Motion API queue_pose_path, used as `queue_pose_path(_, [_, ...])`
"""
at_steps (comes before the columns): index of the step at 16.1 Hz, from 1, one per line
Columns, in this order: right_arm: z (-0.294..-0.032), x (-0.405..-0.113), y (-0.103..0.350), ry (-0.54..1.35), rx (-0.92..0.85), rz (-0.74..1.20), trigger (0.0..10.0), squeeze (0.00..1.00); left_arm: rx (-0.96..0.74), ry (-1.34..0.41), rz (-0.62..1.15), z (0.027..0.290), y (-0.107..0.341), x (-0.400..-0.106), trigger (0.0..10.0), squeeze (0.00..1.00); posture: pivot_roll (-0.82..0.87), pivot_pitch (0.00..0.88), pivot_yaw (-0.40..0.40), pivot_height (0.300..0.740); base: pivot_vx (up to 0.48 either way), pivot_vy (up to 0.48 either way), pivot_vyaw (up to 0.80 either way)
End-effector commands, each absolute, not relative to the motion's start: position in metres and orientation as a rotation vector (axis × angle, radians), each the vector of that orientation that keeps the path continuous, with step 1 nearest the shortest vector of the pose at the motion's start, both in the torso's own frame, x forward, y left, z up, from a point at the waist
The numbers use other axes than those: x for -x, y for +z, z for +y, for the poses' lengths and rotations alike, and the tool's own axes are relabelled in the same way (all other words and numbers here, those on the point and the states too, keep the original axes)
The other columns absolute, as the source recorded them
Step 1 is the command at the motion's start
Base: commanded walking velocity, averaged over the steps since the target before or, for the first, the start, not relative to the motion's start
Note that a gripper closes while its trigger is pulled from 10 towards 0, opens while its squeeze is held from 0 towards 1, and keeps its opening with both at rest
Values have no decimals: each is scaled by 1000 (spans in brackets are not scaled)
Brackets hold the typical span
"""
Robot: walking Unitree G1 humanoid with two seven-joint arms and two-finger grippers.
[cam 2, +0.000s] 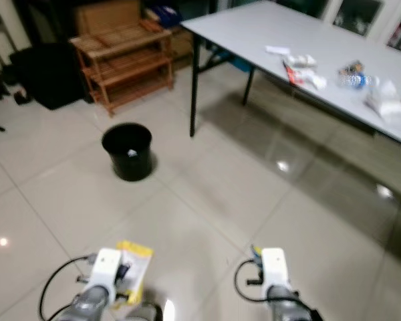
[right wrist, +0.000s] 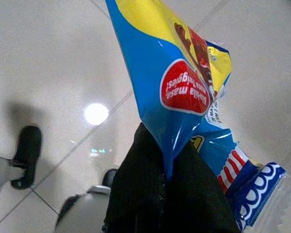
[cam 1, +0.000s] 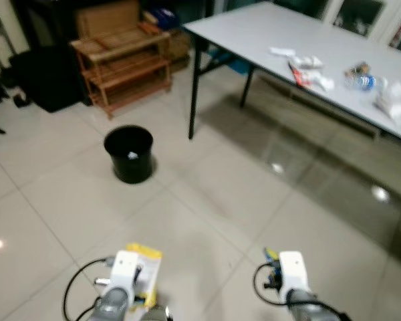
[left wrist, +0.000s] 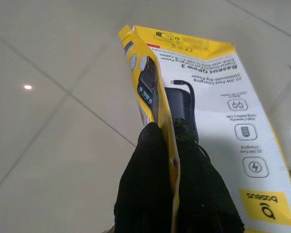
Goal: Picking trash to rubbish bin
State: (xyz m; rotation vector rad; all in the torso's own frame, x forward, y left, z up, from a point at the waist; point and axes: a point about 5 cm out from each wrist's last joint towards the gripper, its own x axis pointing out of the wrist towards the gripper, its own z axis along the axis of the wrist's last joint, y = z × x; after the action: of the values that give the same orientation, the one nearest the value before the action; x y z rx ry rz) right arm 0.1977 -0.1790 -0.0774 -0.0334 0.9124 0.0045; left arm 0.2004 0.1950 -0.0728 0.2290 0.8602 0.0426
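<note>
Both silver arms held low and forward, left gripper (left wrist: 174, 141) fingers pinched on a yellow package (left wrist: 218, 111), right gripper (right wrist: 167, 160) fingers clamped on a blue wrapper (right wrist: 169, 73)

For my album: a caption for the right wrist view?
Right gripper shut on a blue snack wrapper above the tiled floor.

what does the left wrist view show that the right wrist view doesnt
Left wrist view: the left tool shut on a yellow and white power bank box.

Right wrist view: the right tool shut on a blue and yellow snack wrapper, with a black wheel on the floor beyond it.

Both: black fingers pinching a piece of packaging by its edge, held above pale glossy floor tiles.
</note>
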Motion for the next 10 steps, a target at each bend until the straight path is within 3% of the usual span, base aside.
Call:
queue_pose_path(1, [-188, -197, -77, -15, 48, 917, 10000, 0, -222, 44, 866, 192, -75, -197, 10000, 0, 25, 72, -71, 740, 0, 0, 800])
queue_pose_path(10, [-186, -197, -77, 2, 68, 919, 10000, 0, -219, 28, 846, 187, -72, -204, 10000, 0, 24, 45, -69, 740, 0, 0, 800])
